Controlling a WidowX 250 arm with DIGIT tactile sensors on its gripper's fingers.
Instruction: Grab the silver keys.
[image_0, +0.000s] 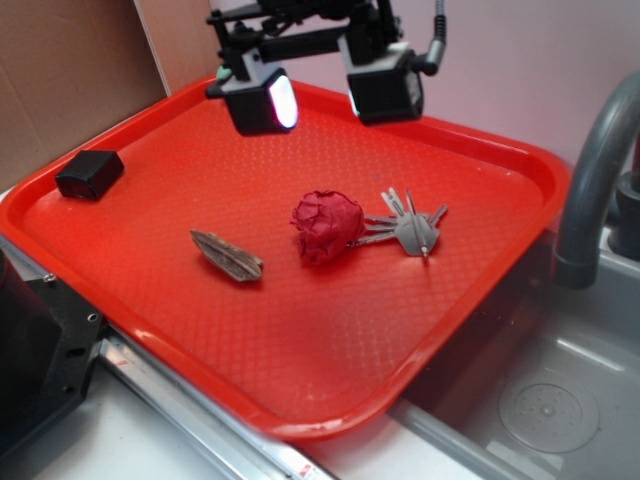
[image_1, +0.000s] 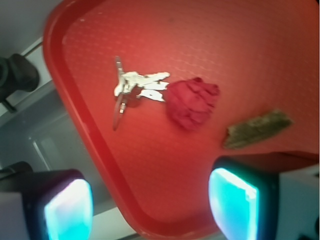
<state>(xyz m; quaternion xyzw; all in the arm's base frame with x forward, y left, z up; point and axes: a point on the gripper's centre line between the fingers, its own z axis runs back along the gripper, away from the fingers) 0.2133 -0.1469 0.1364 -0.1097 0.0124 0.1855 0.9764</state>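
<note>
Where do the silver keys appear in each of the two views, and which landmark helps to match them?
Exterior: the silver keys lie right of centre on the red tray, touching the right side of the red cloth wad.
Wrist: the keys are upper left of centre, left of the wad.
Shared landmark: the red cloth wad, next to the keys in both.

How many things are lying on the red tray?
4: a black box in the far left corner, a brown leaf-shaped piece near the middle, a red cloth wad beside it, and the silver keys touching the wad's right side.
</note>
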